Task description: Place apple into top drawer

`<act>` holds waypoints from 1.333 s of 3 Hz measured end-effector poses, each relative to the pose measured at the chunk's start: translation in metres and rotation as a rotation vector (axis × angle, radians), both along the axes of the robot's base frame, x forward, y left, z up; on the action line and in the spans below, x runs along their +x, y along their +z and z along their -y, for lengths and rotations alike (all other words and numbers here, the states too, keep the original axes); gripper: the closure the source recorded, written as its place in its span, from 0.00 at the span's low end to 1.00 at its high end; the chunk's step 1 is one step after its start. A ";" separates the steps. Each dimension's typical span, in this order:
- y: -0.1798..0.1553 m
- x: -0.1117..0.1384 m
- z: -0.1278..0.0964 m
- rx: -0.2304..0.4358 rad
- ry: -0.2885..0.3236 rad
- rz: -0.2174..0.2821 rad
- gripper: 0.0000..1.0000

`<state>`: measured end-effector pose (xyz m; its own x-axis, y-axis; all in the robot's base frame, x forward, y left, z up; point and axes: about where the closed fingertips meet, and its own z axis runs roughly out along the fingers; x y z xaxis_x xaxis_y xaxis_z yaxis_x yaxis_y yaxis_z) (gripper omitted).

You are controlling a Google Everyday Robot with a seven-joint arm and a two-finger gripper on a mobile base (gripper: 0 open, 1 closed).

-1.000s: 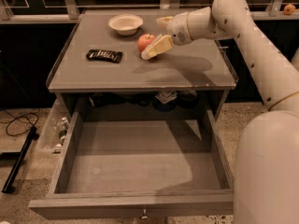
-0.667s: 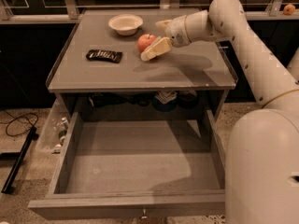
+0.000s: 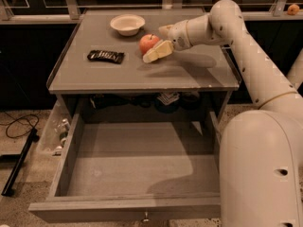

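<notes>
At the far left, a thin black cable (image 3: pixel 16 126) trailed over the speckled floor (image 3: pixel 28 197) beside a black metal stand leg (image 3: pixel 19 164). The room behind the glass at the back was dark. On the flat grey cabinet top (image 3: pixel 142 79), a black foil-wrapped snack bar (image 3: pixel 106 56) lay flat toward the left and a small white round bowl (image 3: pixel 127 23) stood near the back edge, both apart from the work and probably just bystanders. The round red apple with a yellowish blush (image 3: pixel 147 42) sat on the top just right of centre, well apart from its goal. The cream two-finger gripper (image 3: pixel 152 44) reached in from the right with its 2 fingers (image 3: pixel 158 51) spread, 1 lying just in front of the fruit and 1 behind it, apparently lined up to pinch it, though no squeeze showed yet. Below, the wide shallow grey wooden top drawer (image 3: pixel 66 160) stood pulled fully out with its floor bare, evidently opened so the apple could be lowered straight in, and its small metal knob (image 3: pixel 145 216) faced the camera. The bulky cream robot arm (image 3: pixel 246 56) filled the right side. Far off at the upper right sat a tiny orange fruit (image 3: pixel 293 8).
</notes>
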<state>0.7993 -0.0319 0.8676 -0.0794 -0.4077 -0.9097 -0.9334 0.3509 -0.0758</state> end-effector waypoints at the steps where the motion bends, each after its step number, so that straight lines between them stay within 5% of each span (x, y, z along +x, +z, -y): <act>1: 0.000 0.000 0.000 0.000 0.000 0.000 0.19; 4: 0.000 0.000 0.000 0.000 0.000 0.000 0.89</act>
